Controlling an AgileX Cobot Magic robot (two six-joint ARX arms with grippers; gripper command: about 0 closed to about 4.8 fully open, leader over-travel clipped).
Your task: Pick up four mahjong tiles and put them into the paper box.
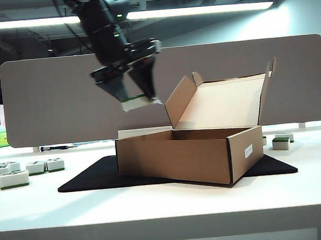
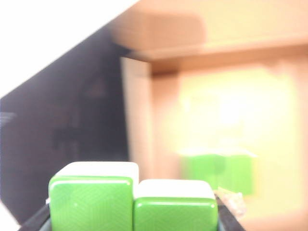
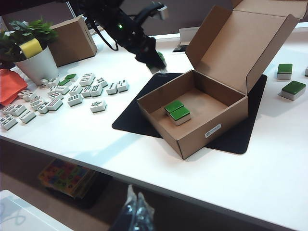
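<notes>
Your left gripper (image 1: 137, 102) is clamped on two mahjong tiles (image 2: 132, 204) above the paper box (image 1: 191, 153) near edge, two more tiles (image 3: 177, 110) inside; right gripper (image 3: 134, 211) high off-table, jaws together.

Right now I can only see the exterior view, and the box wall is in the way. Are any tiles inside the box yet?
Observer: Yes. The right wrist view shows two green-backed tiles side by side on the floor of the paper box.
Operator: How many is the arm holding?
Observer: In the left wrist view, the left end effector grips two mahjong tiles side by side.
Operator: Where's the other arm?
Observer: The right end effector hangs out in front of the table edge, away from the box.
</notes>
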